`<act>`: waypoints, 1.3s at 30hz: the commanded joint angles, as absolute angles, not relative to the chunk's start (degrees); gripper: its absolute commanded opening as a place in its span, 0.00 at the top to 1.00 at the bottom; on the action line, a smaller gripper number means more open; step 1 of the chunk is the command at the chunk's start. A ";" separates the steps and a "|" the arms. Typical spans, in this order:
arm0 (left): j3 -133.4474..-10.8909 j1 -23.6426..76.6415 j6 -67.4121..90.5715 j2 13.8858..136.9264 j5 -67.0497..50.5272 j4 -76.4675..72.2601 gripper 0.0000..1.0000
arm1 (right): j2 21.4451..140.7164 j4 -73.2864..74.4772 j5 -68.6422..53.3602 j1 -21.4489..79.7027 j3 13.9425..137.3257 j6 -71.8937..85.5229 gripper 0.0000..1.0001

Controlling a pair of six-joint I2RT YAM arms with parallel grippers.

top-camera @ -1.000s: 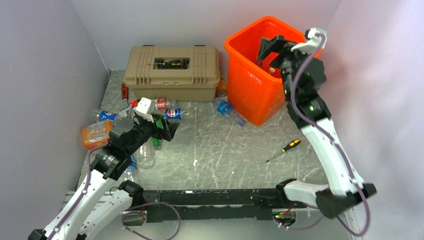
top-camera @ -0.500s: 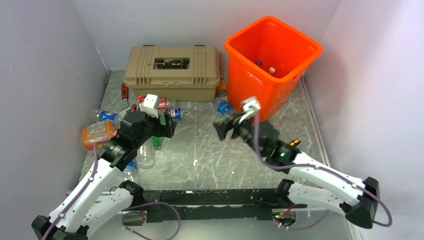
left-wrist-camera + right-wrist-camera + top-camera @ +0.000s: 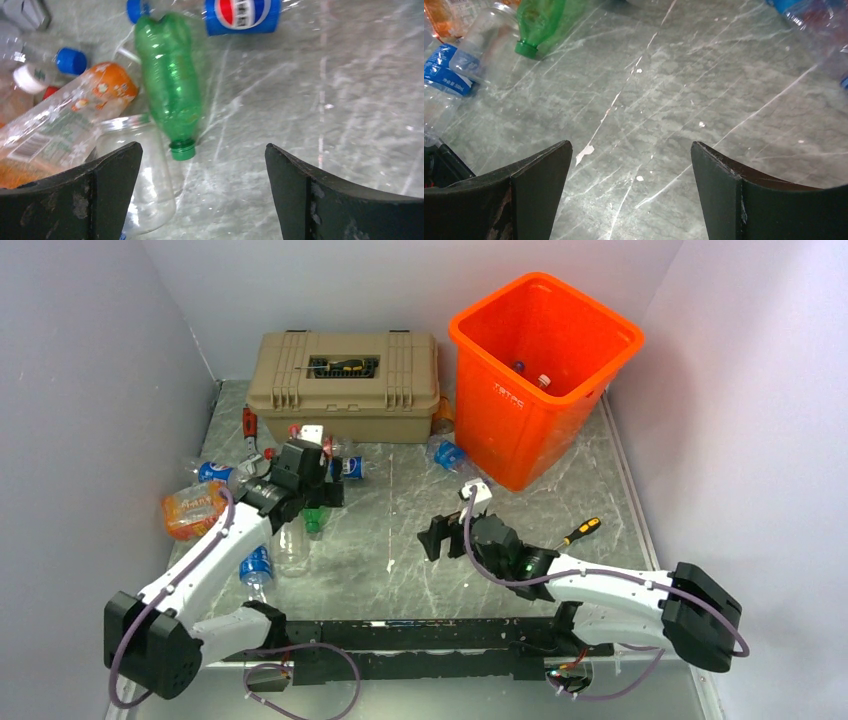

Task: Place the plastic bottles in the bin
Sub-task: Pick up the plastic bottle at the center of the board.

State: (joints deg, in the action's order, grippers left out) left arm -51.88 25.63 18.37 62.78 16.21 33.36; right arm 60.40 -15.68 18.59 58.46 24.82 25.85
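Orange-wrapped bottle point(image 3: 190, 508): on its side at the far-left edge of the worktop point(image 3: 400, 530), close to the wall.
Blue-labelled bottle point(image 3: 257, 565): lying flat at the near left, just beside the left arm.
Clear bottle point(image 3: 137, 175): no label, lying alongside the green bottle, its mouth toward the orange-printed one.
Left hand point(image 3: 202, 152): fingers spread wide, nothing between them but the worktop and a green cap; it hangs over the cluster of bottles on the left.
Green bottle point(image 3: 170, 85): crushed, flat on the worktop, capped end pointing near.
Pepsi bottle point(image 3: 242, 15): just beyond the green bottle's far end, label up.
Toolbox point(image 3: 345, 385): tan, lid down, far left of centre by the back wall.
Right hand point(image 3: 631, 150): fingers wide apart and empty, low over bare worktop in the middle, pointing left.
Bottle by the bin point(image 3: 460, 462): blue-labelled, on the worktop beside the bin's left wall.
Bin point(image 3: 500, 400): bright orange, upright at the far right.
Bottles inside point(image 3: 543, 380): two capped tops show within the bin.
Screwdriver point(image 3: 570, 538): yellow-handled, on the worktop nearer than the bin.
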 commanded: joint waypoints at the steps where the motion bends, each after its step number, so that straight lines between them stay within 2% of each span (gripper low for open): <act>1: -54.51 21.17 24.05 65.93 20.21 38.39 0.01 | 61.30 -23.39 17.43 59.23 22.87 29.84 0.07; 9: -53.59 10.74 30.20 66.91 16.70 42.38 0.01 | 59.14 -24.13 16.73 59.33 20.61 30.96 0.07; 29: -49.95 10.46 30.55 75.59 14.10 44.73 0.02 | 57.14 -24.07 15.27 59.28 20.35 31.74 0.07; 39: -48.46 10.46 33.70 74.52 11.13 46.59 0.09 | 57.66 -25.41 13.87 59.33 20.62 31.81 0.06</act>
